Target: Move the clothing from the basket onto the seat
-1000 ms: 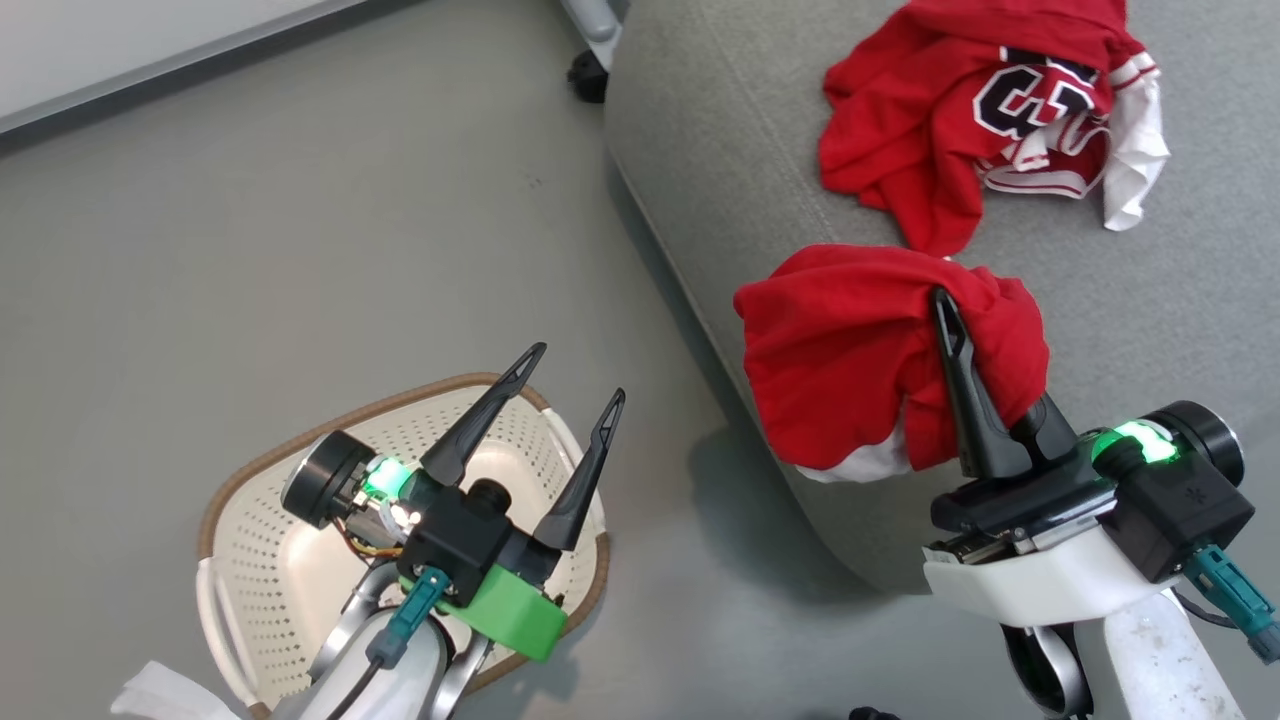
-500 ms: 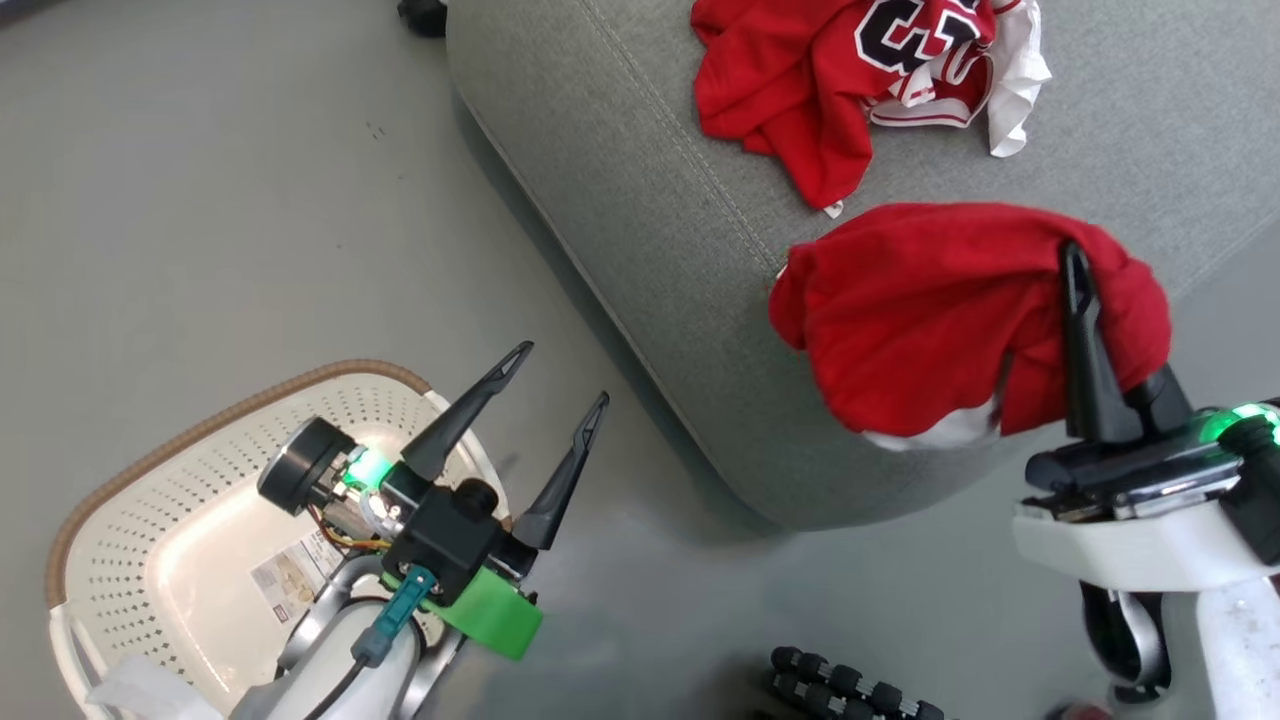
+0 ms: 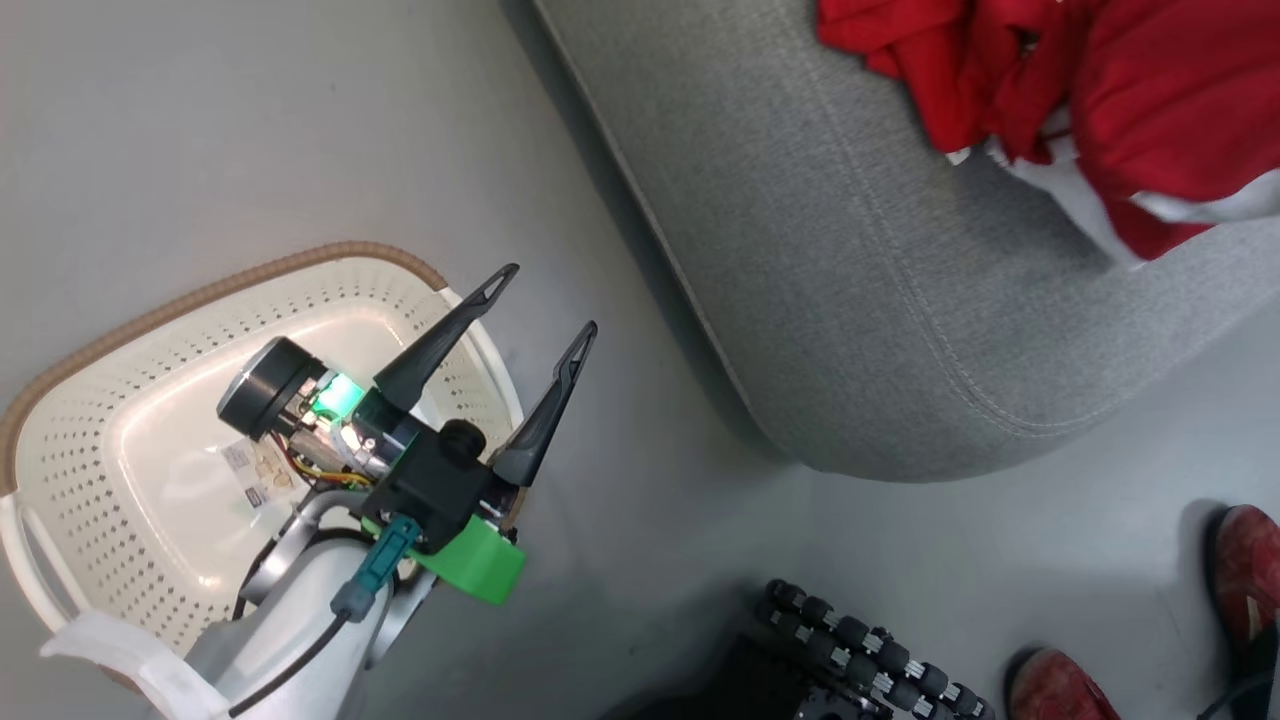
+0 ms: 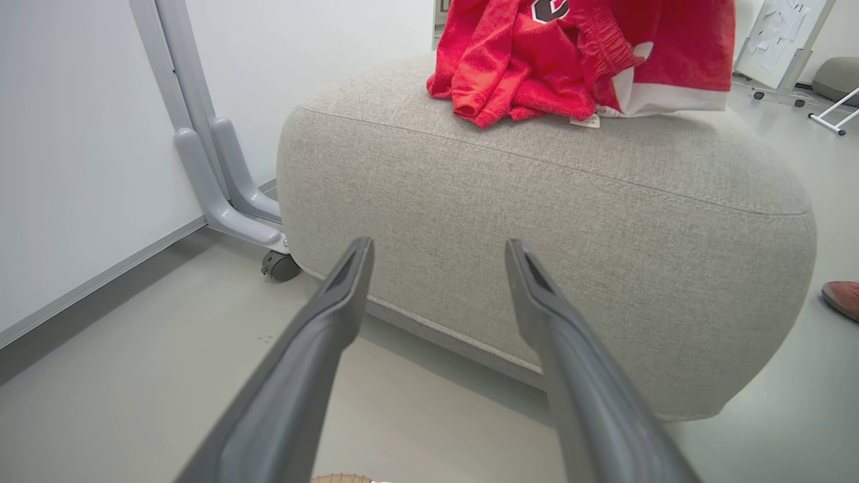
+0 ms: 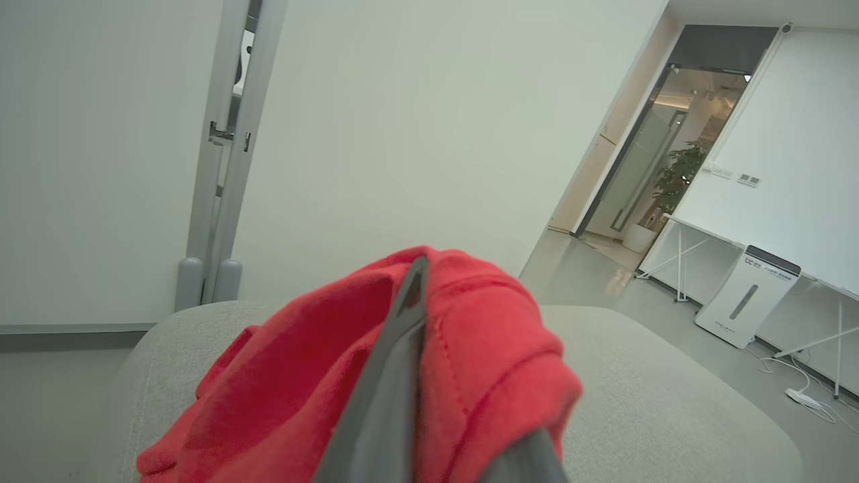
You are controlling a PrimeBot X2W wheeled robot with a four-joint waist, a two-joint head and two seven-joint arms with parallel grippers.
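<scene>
Over the seat (image 3: 850,300), your right pincer (image 5: 416,295), still pinching the last garment (image 5: 483,362), has carried it beside the jersey (image 4: 510,67), while your left pincer (image 3: 550,300) hangs spread above the emptied basket (image 3: 110,400): only release remains.

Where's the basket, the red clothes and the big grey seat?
basket (image 3: 90,430): head view, on its perforated side wall.
red clothes (image 4: 510,67): left wrist view, on the crumpled red fabric.
seat (image 3: 850,300): head view, on its bare grey top.
</scene>
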